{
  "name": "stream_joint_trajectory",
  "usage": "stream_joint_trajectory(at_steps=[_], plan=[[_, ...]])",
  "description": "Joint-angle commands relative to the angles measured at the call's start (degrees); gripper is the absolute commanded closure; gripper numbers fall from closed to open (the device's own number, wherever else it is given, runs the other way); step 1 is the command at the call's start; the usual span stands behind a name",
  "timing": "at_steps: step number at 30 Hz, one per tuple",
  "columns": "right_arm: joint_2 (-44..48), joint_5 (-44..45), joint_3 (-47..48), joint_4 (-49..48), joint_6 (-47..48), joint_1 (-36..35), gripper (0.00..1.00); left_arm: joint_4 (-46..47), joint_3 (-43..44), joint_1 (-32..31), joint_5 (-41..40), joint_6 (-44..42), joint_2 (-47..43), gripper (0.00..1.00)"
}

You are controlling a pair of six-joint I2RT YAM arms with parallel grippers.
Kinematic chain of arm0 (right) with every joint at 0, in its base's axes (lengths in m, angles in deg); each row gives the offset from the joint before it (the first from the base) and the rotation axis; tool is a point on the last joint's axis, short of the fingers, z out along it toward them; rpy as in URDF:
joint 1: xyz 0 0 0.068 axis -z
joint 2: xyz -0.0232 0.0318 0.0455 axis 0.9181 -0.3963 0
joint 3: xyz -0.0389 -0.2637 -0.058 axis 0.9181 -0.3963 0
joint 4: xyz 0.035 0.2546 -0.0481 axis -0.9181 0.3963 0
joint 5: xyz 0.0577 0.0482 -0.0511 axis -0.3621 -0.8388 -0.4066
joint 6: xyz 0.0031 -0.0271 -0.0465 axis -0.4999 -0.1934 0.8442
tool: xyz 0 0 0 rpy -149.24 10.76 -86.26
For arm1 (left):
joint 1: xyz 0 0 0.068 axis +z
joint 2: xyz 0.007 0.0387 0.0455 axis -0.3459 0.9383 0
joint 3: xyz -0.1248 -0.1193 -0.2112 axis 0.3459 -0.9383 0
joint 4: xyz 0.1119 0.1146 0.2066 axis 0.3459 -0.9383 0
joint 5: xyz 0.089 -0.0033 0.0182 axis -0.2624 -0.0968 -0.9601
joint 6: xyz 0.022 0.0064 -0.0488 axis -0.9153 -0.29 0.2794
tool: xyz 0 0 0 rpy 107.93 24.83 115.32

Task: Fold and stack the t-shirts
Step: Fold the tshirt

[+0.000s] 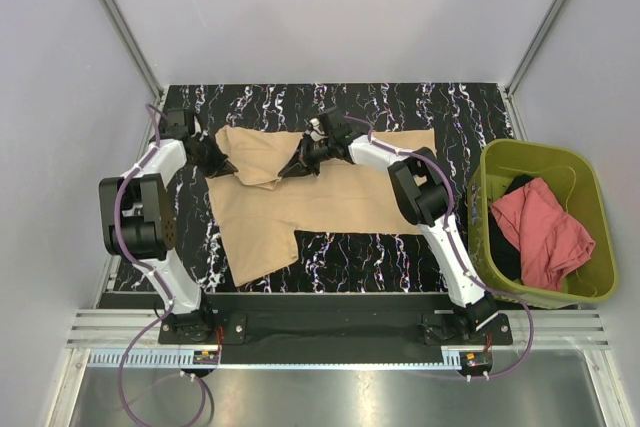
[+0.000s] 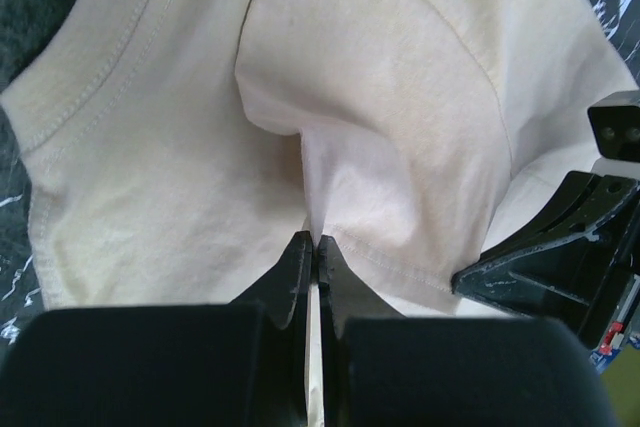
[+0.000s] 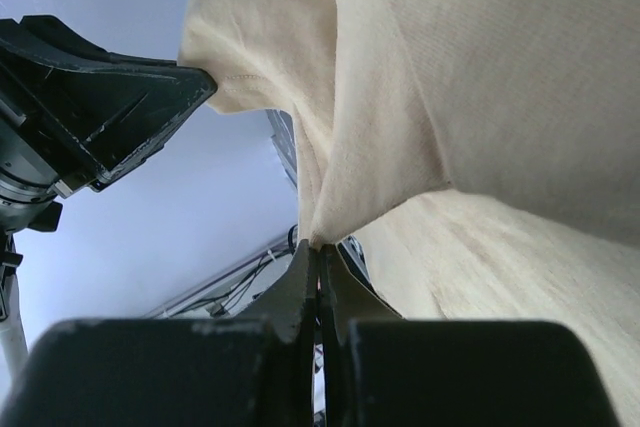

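Folding is in hand: the tan t-shirt (image 1: 330,199) is pinched by left tool (image 2: 316,239) and right tool (image 3: 319,245), to be laid over evenly next

I use the olive-green bin (image 1: 548,160) as my marker. It stands at the right end of the black, white-veined tabletop (image 1: 400,107), which stretches away to the bin's left. Inside the bin, along its left side, I see a crumpled dark cloth (image 1: 502,247). Nearer to me than the bin, an aluminium rail (image 1: 330,345) crosses the front of the table. Behind the bin rise plain white walls (image 1: 330,7), and a slanted metal strut (image 1: 542,27) climbs from just behind it.
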Motion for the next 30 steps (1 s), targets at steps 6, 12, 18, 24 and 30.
stream_joint_trajectory(at_steps=[6, 12, 18, 24, 30], plan=[[1.67, -4.14, -1.01, 1.36, 2.23, 1.17, 0.96, -2.62, -1.41, 0.61, -1.26, -2.29, -3.38, 0.97], [2.37, -4.14, -0.92, 5.21, 4.78, 2.05, 0.78, -6.23, -4.22, 1.67, -6.53, -2.82, -8.20, 0.77], [5.80, -1.86, 2.24, 17.94, 13.91, 2.41, 0.59, -6.50, -3.88, 2.90, -14.97, -4.75, -15.33, 0.44], [9.84, 2.35, 3.30, 29.19, 22.88, 3.02, 0.50, -3.87, 6.74, 2.99, -8.47, -8.70, -5.07, 0.31], [16.08, 9.13, 1.73, 35.90, 30.79, 6.09, 0.48, -4.03, 21.86, 2.99, -7.07, -12.39, 12.32, 0.29]])
